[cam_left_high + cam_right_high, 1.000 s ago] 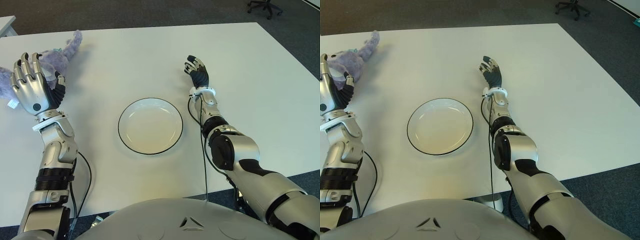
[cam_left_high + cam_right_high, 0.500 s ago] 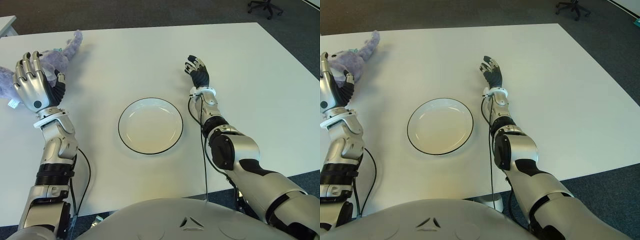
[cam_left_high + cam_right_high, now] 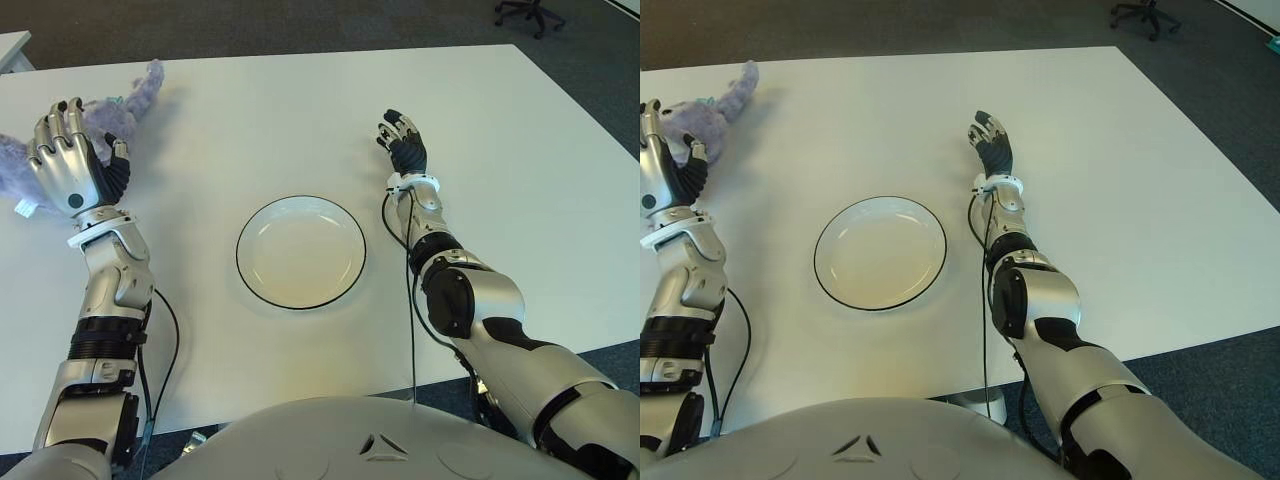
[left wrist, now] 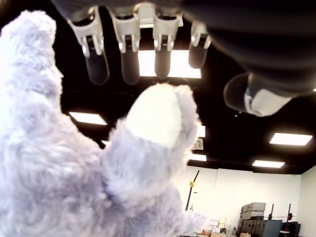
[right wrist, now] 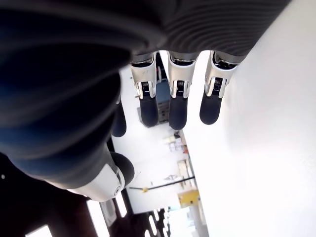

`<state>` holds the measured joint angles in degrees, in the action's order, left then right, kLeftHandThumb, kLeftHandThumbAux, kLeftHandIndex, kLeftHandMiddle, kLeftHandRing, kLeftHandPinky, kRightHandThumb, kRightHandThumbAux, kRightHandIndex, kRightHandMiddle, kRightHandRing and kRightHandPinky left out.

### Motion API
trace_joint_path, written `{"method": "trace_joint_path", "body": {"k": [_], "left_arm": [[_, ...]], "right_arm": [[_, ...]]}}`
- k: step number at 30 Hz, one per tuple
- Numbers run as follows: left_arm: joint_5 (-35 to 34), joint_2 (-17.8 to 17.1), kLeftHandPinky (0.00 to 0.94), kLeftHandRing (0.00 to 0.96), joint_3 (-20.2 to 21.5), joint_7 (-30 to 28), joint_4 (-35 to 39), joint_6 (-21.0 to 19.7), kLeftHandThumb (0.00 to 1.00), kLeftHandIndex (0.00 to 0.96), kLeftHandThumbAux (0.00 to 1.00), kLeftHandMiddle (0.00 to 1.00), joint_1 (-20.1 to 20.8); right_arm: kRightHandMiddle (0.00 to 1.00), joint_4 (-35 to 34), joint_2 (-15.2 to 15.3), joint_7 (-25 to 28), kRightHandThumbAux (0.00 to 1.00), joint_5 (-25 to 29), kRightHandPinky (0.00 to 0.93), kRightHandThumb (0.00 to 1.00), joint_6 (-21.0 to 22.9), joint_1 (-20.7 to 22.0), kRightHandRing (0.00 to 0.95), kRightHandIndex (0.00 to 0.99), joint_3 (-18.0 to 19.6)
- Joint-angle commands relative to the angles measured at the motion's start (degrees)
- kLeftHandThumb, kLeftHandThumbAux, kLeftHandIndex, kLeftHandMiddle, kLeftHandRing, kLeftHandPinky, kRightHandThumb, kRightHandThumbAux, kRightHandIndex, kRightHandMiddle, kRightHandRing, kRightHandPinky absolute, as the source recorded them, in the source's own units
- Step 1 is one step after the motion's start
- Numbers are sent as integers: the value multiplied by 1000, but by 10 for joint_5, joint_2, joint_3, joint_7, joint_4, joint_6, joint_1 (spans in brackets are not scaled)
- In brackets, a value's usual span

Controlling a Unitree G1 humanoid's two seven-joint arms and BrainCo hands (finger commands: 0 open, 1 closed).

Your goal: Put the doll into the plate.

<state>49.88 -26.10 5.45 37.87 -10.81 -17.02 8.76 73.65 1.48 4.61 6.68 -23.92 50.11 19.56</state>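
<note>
Both hands are shifting a little: the left one is sinking toward the doll, the right one is edging rightward.

At the table's (image 3: 250, 120) far left, the left hand (image 3: 72, 165) is hovering over the purple doll (image 3: 125, 105), fingers (image 4: 98, 69) spread and gripping nothing. Mid-table, the white plate (image 3: 300, 251) is sitting without the doll. Right of it, the right hand (image 3: 403, 147) is holding its fingers (image 5: 176, 106) loosely open.

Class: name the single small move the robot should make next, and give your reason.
Probably close the left hand on the doll: its fingers are spread just above the plush, holding nothing, and the plate has nothing in it.
</note>
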Motion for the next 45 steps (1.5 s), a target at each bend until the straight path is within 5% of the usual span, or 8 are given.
{"method": "trace_joint_path", "body": {"k": [1, 45], "left_arm": [[-15, -4, 205, 161, -4, 11, -15, 12, 611, 122, 397, 150, 8], [-77, -16, 267, 207, -3, 10, -74, 45, 685, 155, 420, 186, 47]], "right_arm": [[143, 22, -6, 6, 781, 10, 143, 635, 19, -34, 126, 189, 9], [148, 17, -10, 15, 782, 9, 146, 702, 16, -30, 125, 181, 17]]}}
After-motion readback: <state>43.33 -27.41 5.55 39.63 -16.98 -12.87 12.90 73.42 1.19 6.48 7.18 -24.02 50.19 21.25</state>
